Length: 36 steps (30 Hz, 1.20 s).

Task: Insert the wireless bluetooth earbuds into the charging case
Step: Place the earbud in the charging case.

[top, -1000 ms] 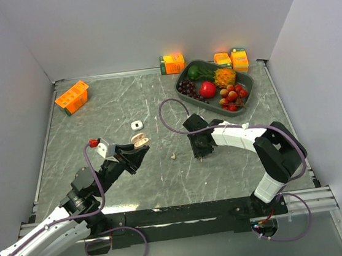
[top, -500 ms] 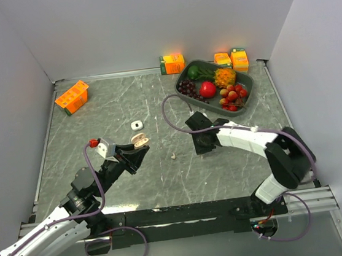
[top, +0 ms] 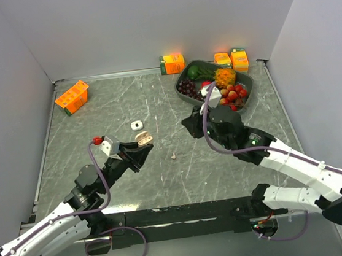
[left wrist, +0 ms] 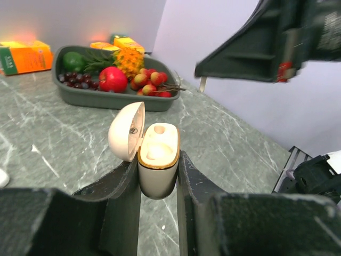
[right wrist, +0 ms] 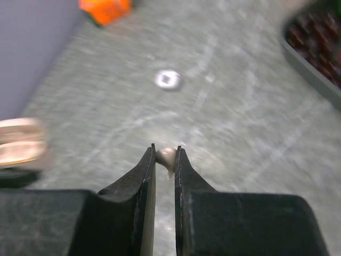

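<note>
Left gripper clamps the open beige charging case (lid up); right gripper pinches 1 beige earbud, jaws nearly together.

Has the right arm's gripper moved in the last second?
Yes. In the top view the right black two-finger gripper has shifted toward the far side, nearer the dark green fruit tray and away from the loose tiny pale earbud.

Beige case blurred, cropped (left edge), earbud partly hidden
</note>
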Available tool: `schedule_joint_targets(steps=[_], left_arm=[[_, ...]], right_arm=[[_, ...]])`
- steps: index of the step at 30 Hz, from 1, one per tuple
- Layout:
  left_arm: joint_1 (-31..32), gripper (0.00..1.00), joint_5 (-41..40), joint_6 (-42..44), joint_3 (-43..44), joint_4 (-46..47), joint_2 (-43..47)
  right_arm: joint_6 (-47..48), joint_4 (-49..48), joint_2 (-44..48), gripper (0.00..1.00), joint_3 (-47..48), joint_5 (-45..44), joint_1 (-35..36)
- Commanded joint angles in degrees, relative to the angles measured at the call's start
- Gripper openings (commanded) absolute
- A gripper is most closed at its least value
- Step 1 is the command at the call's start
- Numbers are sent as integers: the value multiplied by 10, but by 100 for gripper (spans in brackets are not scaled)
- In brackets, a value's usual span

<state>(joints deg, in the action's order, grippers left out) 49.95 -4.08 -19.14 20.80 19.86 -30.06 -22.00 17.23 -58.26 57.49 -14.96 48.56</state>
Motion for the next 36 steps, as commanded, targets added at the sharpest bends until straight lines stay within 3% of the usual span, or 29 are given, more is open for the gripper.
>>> schedule_joint_targets(steps=[1, 7, 12, 20, 36], left_arm=[[2, 1, 47, 17, 4, 115, -32], [2, 1, 106, 52, -3, 227, -89], [2, 1, 129, 61, 10, 251, -136], [2, 1, 140, 51, 23, 270, -169], [2, 1, 132, 53, 14, 254, -137]], right_arm=[[56, -105, 12, 0, 37, -48, 62], [84, -188, 27, 0, 31, -52, 122], [101, -226, 21, 0, 27, -58, 157], [118, -258, 1, 0, 25, -75, 198], [104, -239, -48, 0, 44, -67, 223]])
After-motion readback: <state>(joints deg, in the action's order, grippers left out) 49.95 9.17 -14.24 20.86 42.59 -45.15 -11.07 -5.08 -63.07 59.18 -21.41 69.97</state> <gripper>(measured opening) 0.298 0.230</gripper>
